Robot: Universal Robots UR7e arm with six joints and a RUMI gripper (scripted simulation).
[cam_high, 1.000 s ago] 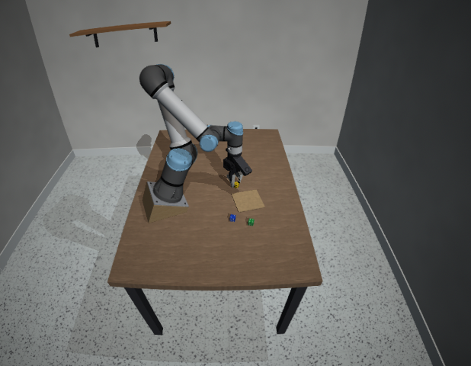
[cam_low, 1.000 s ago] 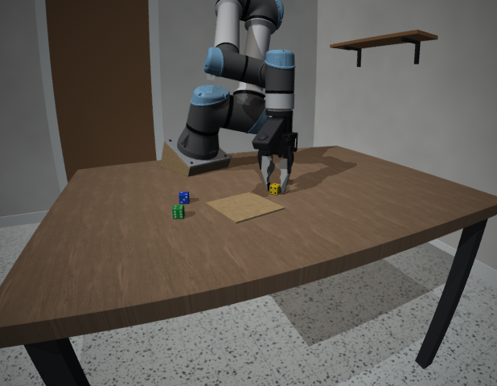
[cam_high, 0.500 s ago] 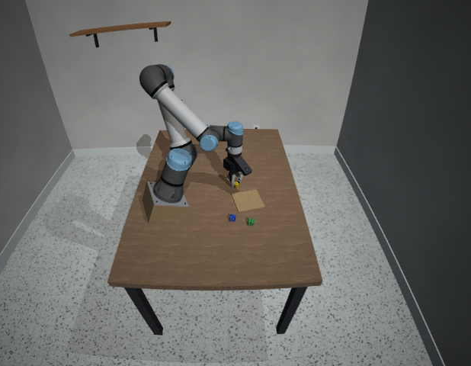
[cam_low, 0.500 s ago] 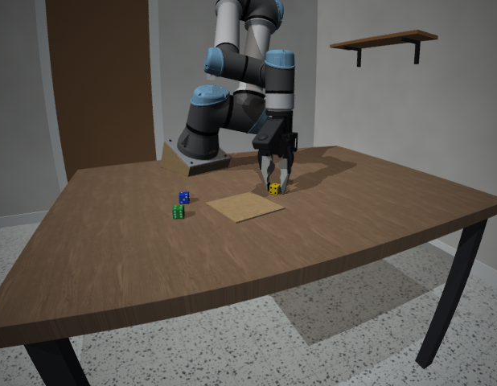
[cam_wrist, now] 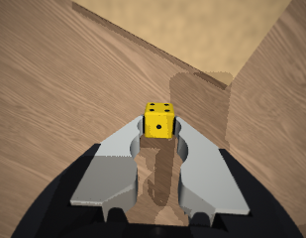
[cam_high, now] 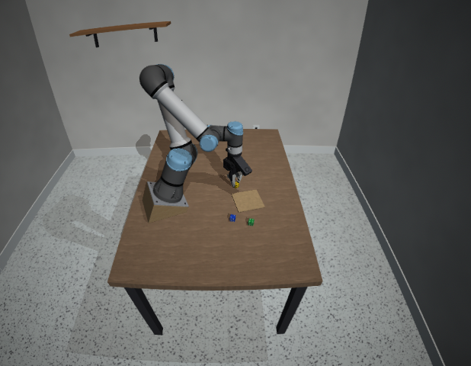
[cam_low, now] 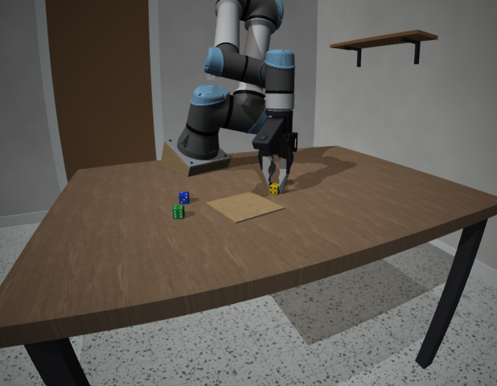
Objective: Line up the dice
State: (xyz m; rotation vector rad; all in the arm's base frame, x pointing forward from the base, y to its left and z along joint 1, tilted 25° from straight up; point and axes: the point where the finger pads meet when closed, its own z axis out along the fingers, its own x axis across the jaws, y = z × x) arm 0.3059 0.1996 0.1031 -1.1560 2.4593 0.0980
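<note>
Right, the black-and-grey two-jaw gripper [cam_high: 235, 184] [cam_low: 275, 190] [cam_wrist: 158, 117] is closed on the small yellow cube-shaped die [cam_high: 236, 184] [cam_low: 273, 189] [cam_wrist: 158, 122], one fingertip against each side (a single black pip faces the wrist view). Just beside the jaws lies the thin tan square mat [cam_high: 248, 200] [cam_low: 244, 207] [cam_wrist: 192, 35]. Beyond it from the jaws, the blue die with white pips [cam_high: 232, 217] [cam_low: 183, 197] and the green die with white pips [cam_high: 250, 222] [cam_low: 178, 212] sit apart on the brown wood-grain table [cam_high: 212, 252] [cam_low: 157, 257] [cam_wrist: 53, 99].
</note>
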